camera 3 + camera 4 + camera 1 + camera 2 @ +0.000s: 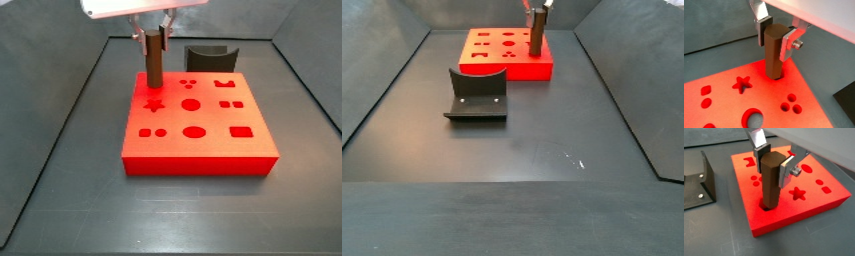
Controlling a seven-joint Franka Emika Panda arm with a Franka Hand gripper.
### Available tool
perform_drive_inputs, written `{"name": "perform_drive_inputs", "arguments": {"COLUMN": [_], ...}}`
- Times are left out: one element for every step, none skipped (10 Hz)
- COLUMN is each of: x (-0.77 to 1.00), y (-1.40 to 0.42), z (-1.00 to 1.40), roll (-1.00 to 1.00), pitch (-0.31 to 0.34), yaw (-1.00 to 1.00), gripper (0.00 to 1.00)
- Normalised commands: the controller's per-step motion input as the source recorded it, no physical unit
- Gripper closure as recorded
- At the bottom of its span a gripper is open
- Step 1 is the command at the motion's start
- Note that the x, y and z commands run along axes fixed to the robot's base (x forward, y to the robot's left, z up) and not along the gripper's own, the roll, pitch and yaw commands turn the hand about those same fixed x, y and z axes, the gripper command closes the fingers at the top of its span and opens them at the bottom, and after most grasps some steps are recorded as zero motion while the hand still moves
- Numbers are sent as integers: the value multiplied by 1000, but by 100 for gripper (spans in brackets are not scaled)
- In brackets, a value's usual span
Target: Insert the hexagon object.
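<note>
Gripper [776,163] pinches upright hexagon object [770,183], lower end in red block [214,143] on dark desk [529,150]; fixture [476,96] apart.

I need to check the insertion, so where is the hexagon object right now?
The hexagon object stands upright, clamped in the gripper, its lower end in a hole at the edge of the red block, beside the star-shaped hole in both wrist views.

The gripper [156,27] has its top cut off by the picture edge in both side views. The bottom tip of the hexagon object [771,180] is hidden inside a hole in the red block [817,203].
</note>
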Motion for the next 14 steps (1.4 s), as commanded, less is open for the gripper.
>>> {"name": "perform_drive_inputs", "arguments": {"x": [0,0,0,0,0,69,217,109,354,411,360,80,0,17], "y": [154,20,-20,-43,0,0,0,0,0,0,0,0,0,0], "z": [-9,-131,-211,-286,-263,-271,-254,-280,-320,-169,-134,-246,-289,-331], "roll": [50,87,139,146,141,173,176,161,201,250,283,197,189,166], "pitch": [0,-14,-60,-104,-93,-76,-57,-84,-94,-20,-27,-57,-76,-53], "yaw": [0,3,29,31,49,186,269,229,257,223,197,6,0,0], "gripper": [100,100,100,100,100,100,100,100,100,100,100,100,100,100]}}
